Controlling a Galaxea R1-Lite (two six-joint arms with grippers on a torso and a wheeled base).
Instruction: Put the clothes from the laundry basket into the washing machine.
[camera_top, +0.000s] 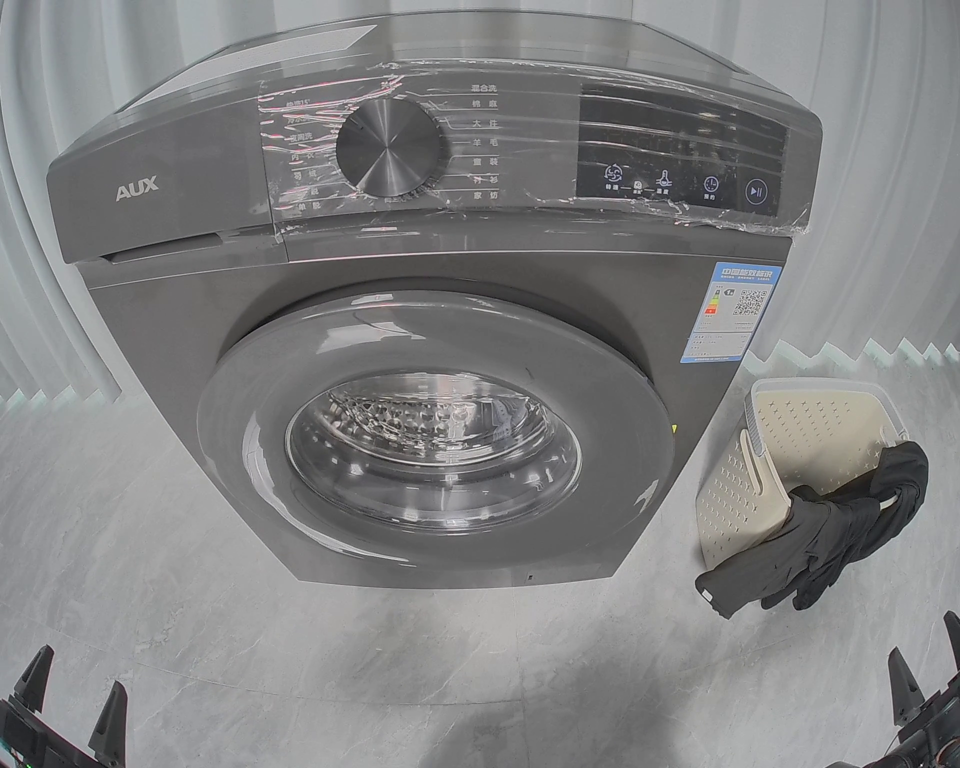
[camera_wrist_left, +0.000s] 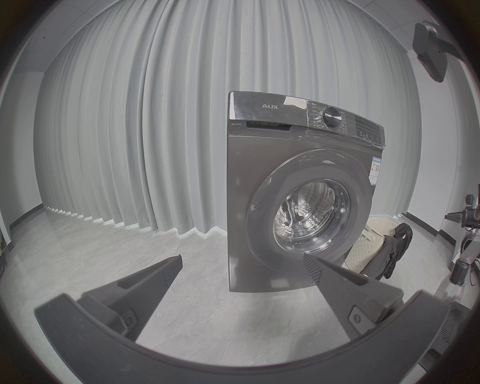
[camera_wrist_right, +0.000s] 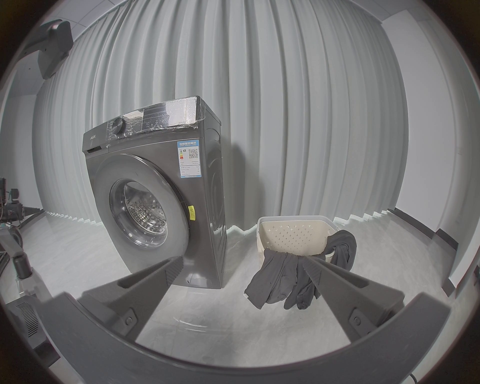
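Clothes (camera_top: 830, 545), a dark bundle, spill over the front rim of the laundry basket (camera_top: 800, 430) just to the right of the washing machine (camera_top: 430, 300), whose round door (camera_top: 435, 450) is closed, while I see my left gripper (camera_wrist_left: 242, 259) and right gripper (camera_wrist_right: 242, 260) low before the machine, both spread wide and holding nothing.

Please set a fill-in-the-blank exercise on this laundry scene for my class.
1. The round door of the washing machine is ____.
2. The laundry basket sits on the robot's ____ side of the machine.
3. The dark clothes hang over the basket's rim onto the ____.
4. The left end effector and the right end effector are both ____ and empty.
Missing words: shut; right; floor; open.
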